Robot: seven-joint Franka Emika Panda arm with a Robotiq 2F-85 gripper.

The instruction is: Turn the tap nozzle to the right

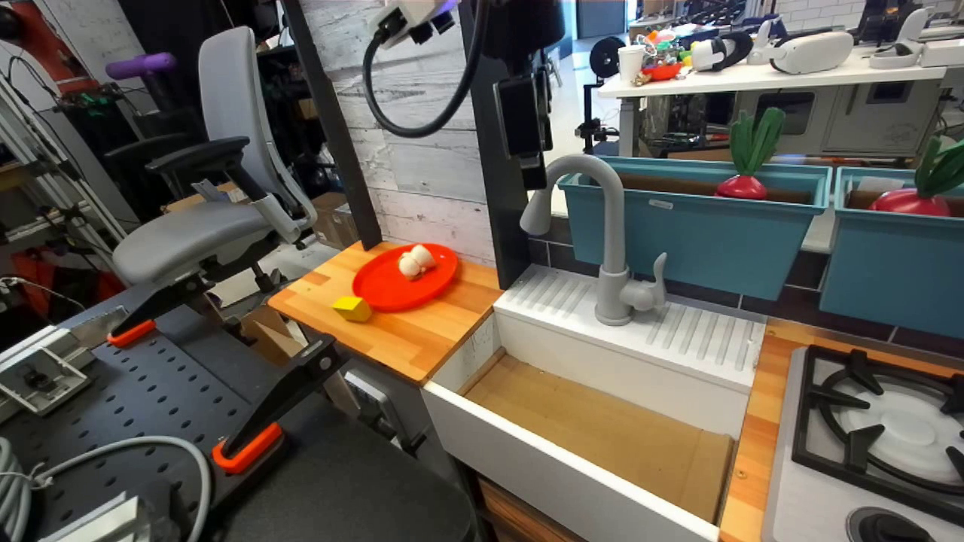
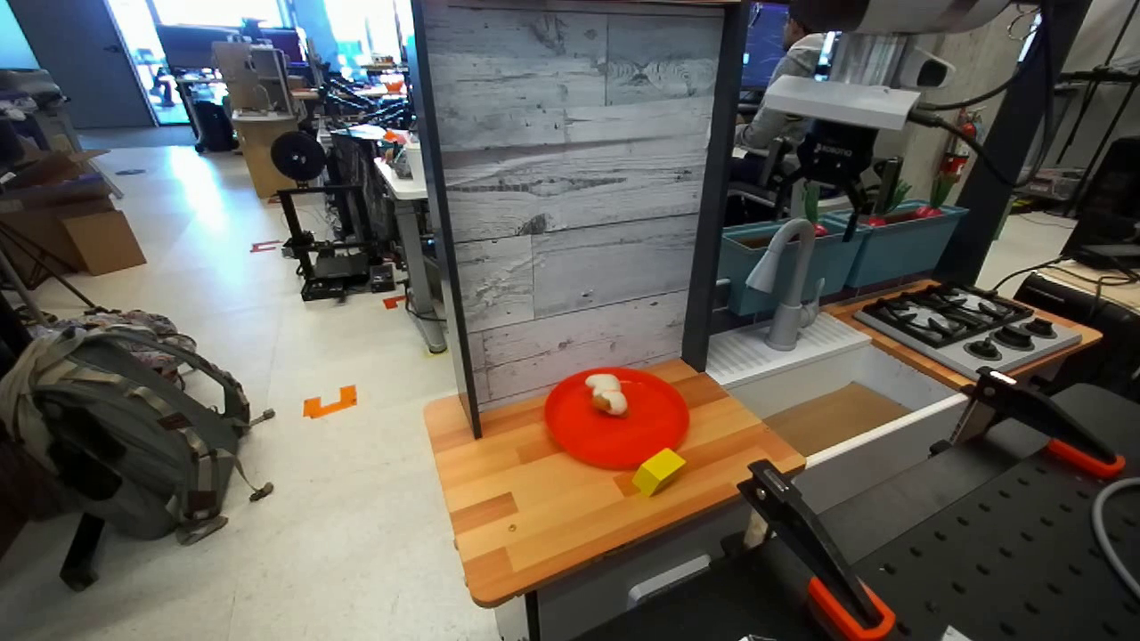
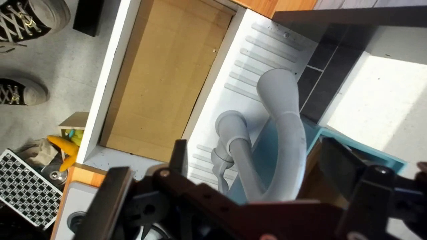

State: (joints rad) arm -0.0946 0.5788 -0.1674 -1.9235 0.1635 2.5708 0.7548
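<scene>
The tap nozzle is a matte grey gooseneck spout. It rises from the ridged white ledge behind the sink, and its thick downturned tip points toward the white wood panel. It also shows in the other views. The short grey handle is at its base. My gripper is at the top of the arch; it also shows here. In the wrist view the fingers are apart, one on each side of the arch, with visible gaps. The arch's top is hidden behind the gripper body there.
The white sink has a brown cardboard bottom. Blue planters with red radishes stand close behind the tap. A dark post and wood panel stand beside it. A red plate, yellow block and stove are on the counter.
</scene>
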